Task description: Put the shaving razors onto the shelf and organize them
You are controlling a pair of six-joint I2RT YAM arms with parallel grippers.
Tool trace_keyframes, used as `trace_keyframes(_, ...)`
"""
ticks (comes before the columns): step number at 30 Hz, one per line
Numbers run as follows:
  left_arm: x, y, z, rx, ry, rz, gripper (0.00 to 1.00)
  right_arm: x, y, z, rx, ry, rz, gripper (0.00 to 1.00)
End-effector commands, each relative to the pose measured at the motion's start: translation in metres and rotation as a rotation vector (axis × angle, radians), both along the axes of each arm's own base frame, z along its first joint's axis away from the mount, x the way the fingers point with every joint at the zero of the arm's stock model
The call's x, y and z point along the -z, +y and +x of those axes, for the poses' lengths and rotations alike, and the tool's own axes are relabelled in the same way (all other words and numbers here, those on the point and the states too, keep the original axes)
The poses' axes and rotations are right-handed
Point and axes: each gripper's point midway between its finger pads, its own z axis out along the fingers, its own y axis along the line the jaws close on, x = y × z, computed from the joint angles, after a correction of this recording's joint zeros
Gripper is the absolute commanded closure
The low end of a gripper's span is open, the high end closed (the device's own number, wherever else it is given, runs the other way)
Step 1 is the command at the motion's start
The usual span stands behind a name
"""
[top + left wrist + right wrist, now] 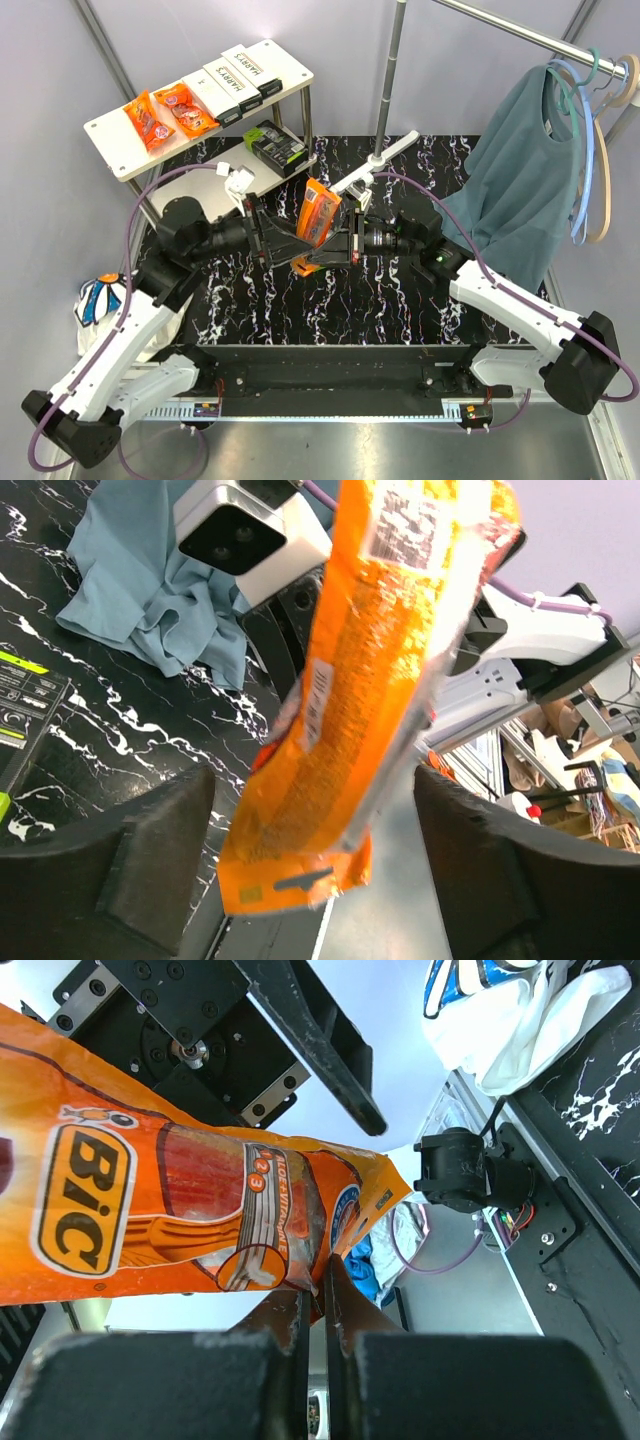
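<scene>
One orange packet (318,212) hangs above the middle of the black marble counter (400,300). The right jaws pinch it by one edge, with the fingers (350,1315) clenched tight on the plastic. The left jaws are released, fingers (150,860) spread wide on either side of the packet without touching it. At 10 o'clock stands the shelf (110,138). Its top board carries two more orange packets (148,122) and white HARRY'S boxes (240,75). A black-and-green pack (275,145) shows just below that board.
</scene>
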Motion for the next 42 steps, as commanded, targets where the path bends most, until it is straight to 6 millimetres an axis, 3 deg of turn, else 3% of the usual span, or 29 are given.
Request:
trace_keyframes(1,-0.021,-0.008,0.013,-0.037,-0.095,-0.038,0.24,-0.019,-0.003,-0.005,-0.024,-0.038,0.049,1.00)
trace_keyframes(3,-0.024,-0.010,0.014,-0.036,-0.101,-0.043,0.31,-0.017,-0.003,-0.005,-0.026,-0.036,0.044,1.00)
trace_keyframes(6,-0.025,-0.012,0.016,-0.031,-0.103,-0.043,0.54,-0.013,-0.003,-0.004,-0.024,-0.030,0.034,1.00)
trace_keyframes(7,-0.026,-0.012,0.017,-0.034,-0.103,-0.043,0.73,-0.011,-0.002,-0.003,-0.023,-0.030,0.029,1.00)
trace_keyframes(9,-0.026,-0.011,0.017,-0.042,-0.111,-0.041,0.87,-0.009,-0.003,-0.004,-0.023,-0.028,0.019,1.00)
trace_keyframes(10,-0.027,-0.010,0.018,-0.050,-0.115,-0.041,1.00,-0.008,-0.003,-0.004,-0.023,-0.030,0.015,1.00)
trace_keyframes(15,-0.026,-0.009,0.018,-0.059,-0.115,-0.028,1.00,-0.003,-0.002,-0.002,-0.011,-0.022,0.004,0.97)
trace_keyframes(19,-0.024,-0.009,0.018,-0.057,-0.111,-0.018,1.00,-0.003,-0.004,0.000,0.015,-0.040,0.001,0.57)
trace_keyframes(20,-0.024,-0.008,0.018,-0.057,-0.111,-0.016,1.00,-0.005,-0.005,0.000,0.021,-0.052,0.005,0.33)
trace_keyframes(23,-0.027,-0.007,0.017,-0.062,-0.120,-0.009,1.00,-0.012,-0.012,-0.002,0.047,-0.110,0.013,0.00)
trace_keyframes(25,-0.025,-0.007,0.018,-0.064,-0.116,0.003,1.00,-0.019,-0.017,-0.004,0.067,-0.147,0.015,0.00)
trace_keyframes(34,-0.028,0.000,0.026,-0.111,-0.137,0.086,1.00,-0.011,-0.026,-0.007,0.105,-0.147,-0.016,0.00)
trace_keyframes(42,-0.052,0.019,0.044,-0.194,-0.209,0.188,1.00,-0.009,-0.030,-0.009,0.114,-0.149,-0.017,0.00)
